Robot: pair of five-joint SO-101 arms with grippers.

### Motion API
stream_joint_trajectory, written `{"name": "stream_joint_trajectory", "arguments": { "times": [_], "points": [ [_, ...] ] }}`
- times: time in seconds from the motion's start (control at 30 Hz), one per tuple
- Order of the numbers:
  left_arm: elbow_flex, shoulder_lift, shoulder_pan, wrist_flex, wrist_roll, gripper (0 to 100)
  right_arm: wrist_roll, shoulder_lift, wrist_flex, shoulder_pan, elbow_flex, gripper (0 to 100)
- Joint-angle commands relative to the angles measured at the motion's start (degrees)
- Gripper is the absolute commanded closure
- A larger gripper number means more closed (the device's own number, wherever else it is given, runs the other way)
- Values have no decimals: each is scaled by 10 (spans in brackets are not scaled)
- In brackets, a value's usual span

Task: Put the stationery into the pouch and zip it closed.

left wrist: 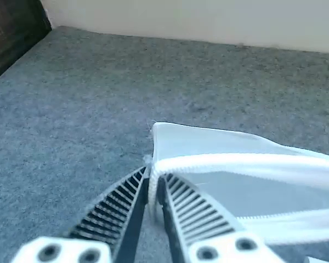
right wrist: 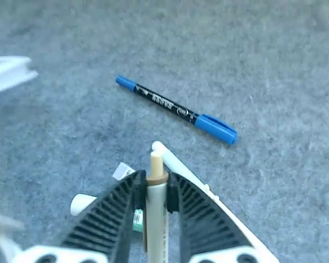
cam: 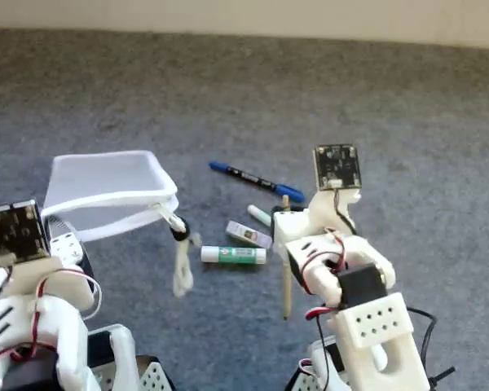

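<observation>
Left jaws: the left gripper (left wrist: 154,183) is pinched tight on the corner edge of the white pouch (left wrist: 225,150).
Right jaws: the right gripper (right wrist: 154,183) squeezes a tan pencil (right wrist: 156,211), with nothing else between its sides.
Pouch: it is held above the grey carpet (cam: 350,90) by the left arm, mouth open. Its white cord (cam: 182,261) trails out toward the glue stick (cam: 233,255).
Around: a blue pen (cam: 257,179), a white pen (cam: 259,215), a small eraser (cam: 249,235) and the glue stick lie close together.
In the way: this little pile lies between the pencil and the pouch.
Pencil: its long side runs from the right arm toward the far end of the carpet. Its pale end points at the blue pen.
Blue pen: it lies slanted, with its cap end nearer the right arm.
</observation>
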Motion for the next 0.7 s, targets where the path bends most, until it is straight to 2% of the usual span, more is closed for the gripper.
{"name": "stream_joint_trajectory", "arguments": {
  "times": [0.0,0.1,0.3,0.67],
  "points": [
    [-71,72,37,20,-25,995,-4,-26,-13,-7,-3,994],
    [-99,119,70,48,-33,995,-4,-56,-12,-7,-3,994],
    [-138,190,78,63,-32,995,-4,-152,-11,-13,-6,994],
    [-232,299,78,120,-11,995,-1,-222,-49,-121,-41,995]
  ]
}}
